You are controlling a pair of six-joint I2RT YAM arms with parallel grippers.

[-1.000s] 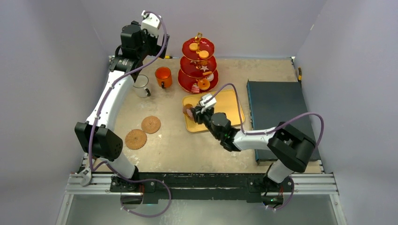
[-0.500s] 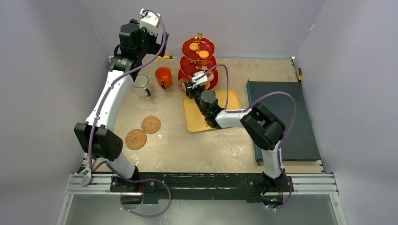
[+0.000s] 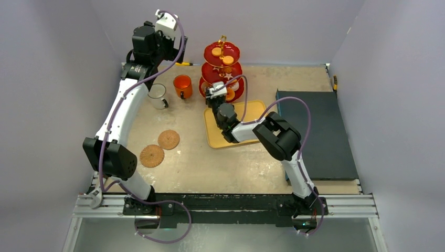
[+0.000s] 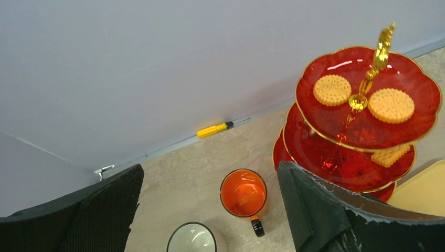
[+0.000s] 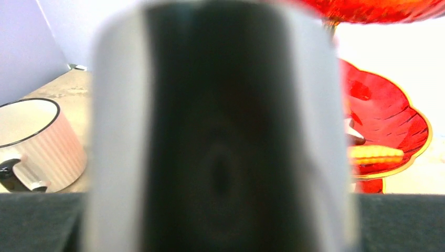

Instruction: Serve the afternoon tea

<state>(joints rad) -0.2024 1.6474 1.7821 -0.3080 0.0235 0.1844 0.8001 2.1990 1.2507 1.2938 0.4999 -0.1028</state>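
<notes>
Pale lilac-grey walls (image 3: pixel 294 26) closed in back, L & R sides. Tabletop (image 3: pixel 210 163) was beige, speckled, w/ whitish scuffs nr front. Alum. rail (image 3: pixel 357 206) ran along near edge. Dark blue-grey slab (image 3: pixel 315 131) lay at R. Yellow screwdriver (image 4: pixel 214 129) sat at back wall's base. Light was even, soft.

From above and behind, looking down on the whole table (image 3: pixel 199 163). From the left wrist, high, down onto stand (image 4: pixel 341 123) and white mug (image 4: pixel 192 239). From the right wrist, low and close; same stand, same mug.
</notes>
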